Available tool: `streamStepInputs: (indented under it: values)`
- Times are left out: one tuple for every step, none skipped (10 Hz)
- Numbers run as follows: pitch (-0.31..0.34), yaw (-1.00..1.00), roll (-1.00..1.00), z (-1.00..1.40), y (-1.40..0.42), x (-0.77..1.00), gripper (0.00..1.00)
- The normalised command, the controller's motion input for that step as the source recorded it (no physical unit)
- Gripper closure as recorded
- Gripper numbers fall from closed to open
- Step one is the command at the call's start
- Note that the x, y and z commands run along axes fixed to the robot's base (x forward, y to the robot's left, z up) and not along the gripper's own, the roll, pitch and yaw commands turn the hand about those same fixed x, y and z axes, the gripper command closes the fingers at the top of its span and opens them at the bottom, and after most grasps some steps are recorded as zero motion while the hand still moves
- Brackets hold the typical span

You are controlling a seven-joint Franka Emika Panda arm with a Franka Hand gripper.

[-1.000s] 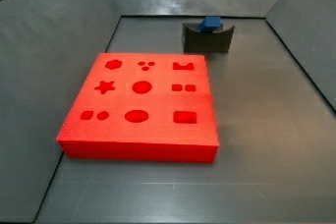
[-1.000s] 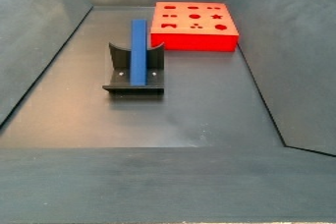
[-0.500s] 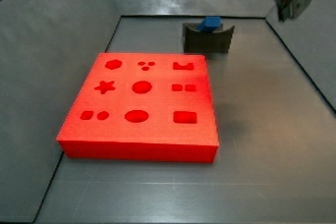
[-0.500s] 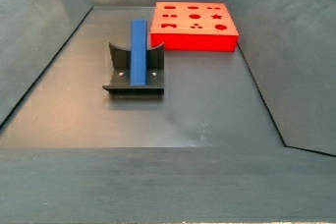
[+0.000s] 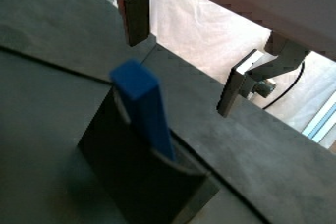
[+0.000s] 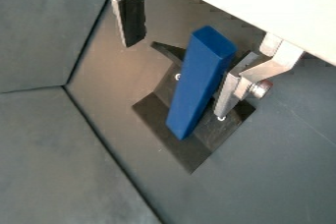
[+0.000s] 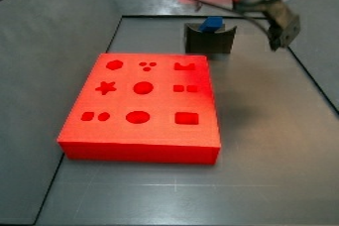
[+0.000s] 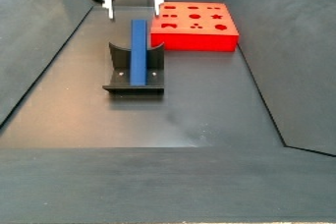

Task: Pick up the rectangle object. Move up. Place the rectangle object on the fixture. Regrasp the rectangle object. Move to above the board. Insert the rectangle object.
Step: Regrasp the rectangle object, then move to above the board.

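Grey metal walls slope down to a dark, flat floor, and everything sits inside that trough. Near the far end the red board [image 8: 196,26] lies flat with its shaped holes facing up. Beside it stands the fixture [image 8: 134,75], and the blue bar [image 8: 138,50] rests in its notch, lying lengthwise and sticking out past the holder at the far end.

From where I stand the gripper [image 8: 132,9] hangs above the far end of the bar, its jaws spread wide and empty. In both wrist views the two fingers [image 6: 132,17] stand well apart on either side of the bar [image 6: 198,82], touching nothing. The bar looks tilted in the holder [image 6: 190,130], though the wrist angle may be exaggerating that.

The step in hand seems to be the regrasp. To do it well, the claw should come straight down with the bar centred between the pads, so that both plates close on the long flat faces at once. Closing off-centre would likely shove the bar sideways in the notch. A grip near the raised end, square to the bar's length, should leave the other end free for the hole in the board [image 7: 142,104].
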Motion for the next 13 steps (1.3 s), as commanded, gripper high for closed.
streamStepInputs:
  values:
    - [-0.061, -0.04, 0.07, -0.94, 0.02, 0.09, 0.0]
    - [-0.025, -0.03, 0.07, -0.67, 0.0, 0.08, 0.0]
    - [-0.011, -0.03, 0.07, -0.57, 0.0, 0.08, 0.0]
    - [0.004, -0.02, 0.08, -0.42, -0.01, 0.08, 0.0]
    - [0.024, 0.0, 0.08, -0.23, -0.01, 0.08, 0.0]
    - [0.0, 0.0, 0.0, 0.0, 0.0, 0.0, 1.0]
    - [-0.059, 0.11, 0.02, 1.0, -0.07, 0.07, 1.0]
    - [-0.052, 0.1, 0.02, 1.0, -0.07, 0.07, 1.0]
    - [-0.039, 0.07, 0.01, 1.0, -0.06, 0.06, 1.0]
    - [-0.031, 0.04, 0.0, 1.0, -0.06, 0.06, 1.0]
    - [-0.02, 0.01, -0.02, 1.0, -0.06, 0.05, 1.0]
    - [-0.004, 0.0, -0.03, 1.0, -0.06, 0.05, 1.0]
    - [0.015, -0.02, -0.04, 1.0, -0.05, 0.05, 1.0]
